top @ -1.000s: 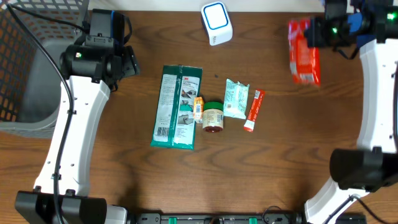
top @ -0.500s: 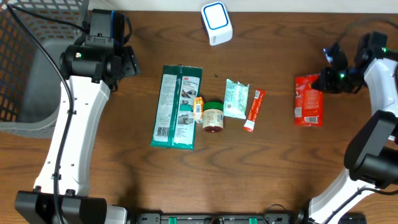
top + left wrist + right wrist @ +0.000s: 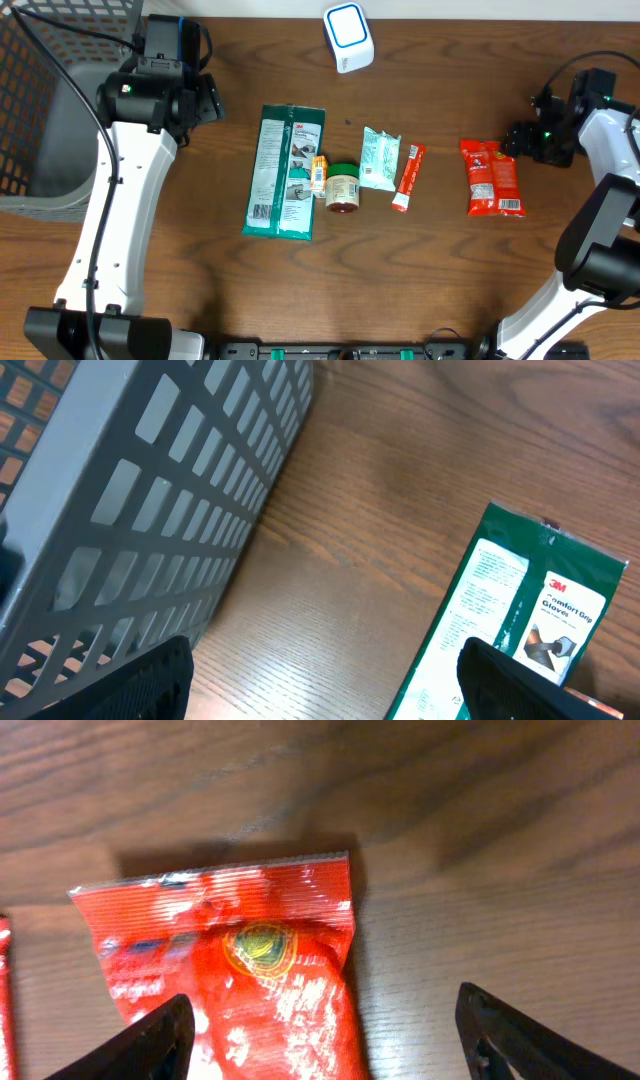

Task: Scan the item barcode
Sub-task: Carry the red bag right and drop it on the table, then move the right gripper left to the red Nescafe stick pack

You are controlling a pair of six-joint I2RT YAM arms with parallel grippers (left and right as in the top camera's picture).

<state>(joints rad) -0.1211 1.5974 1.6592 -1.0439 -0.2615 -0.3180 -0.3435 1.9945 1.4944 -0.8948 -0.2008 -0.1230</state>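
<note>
A red snack packet (image 3: 492,178) lies flat on the wooden table, right of the row of small goods. My right gripper (image 3: 525,140) hovers at its far end, open and holding nothing. In the right wrist view the packet (image 3: 240,970) lies below the wide-apart jaws of this gripper (image 3: 325,1040), nearer the left finger. The white and blue scanner (image 3: 348,37) stands at the back centre. My left gripper (image 3: 205,100) hangs open near the basket, empty; in its wrist view that gripper (image 3: 320,680) has bare wood between its fingers.
A grey mesh basket (image 3: 40,110) fills the left edge. In the middle lie a green 3M glove pack (image 3: 286,172), a small orange item (image 3: 319,174), a green-lidded jar (image 3: 343,188), a pale green sachet (image 3: 380,158) and a red tube (image 3: 408,177).
The right gripper carried the red packet from the back right toward the front, opened and let it go; it now lies on the table. The left arm has not moved.
</note>
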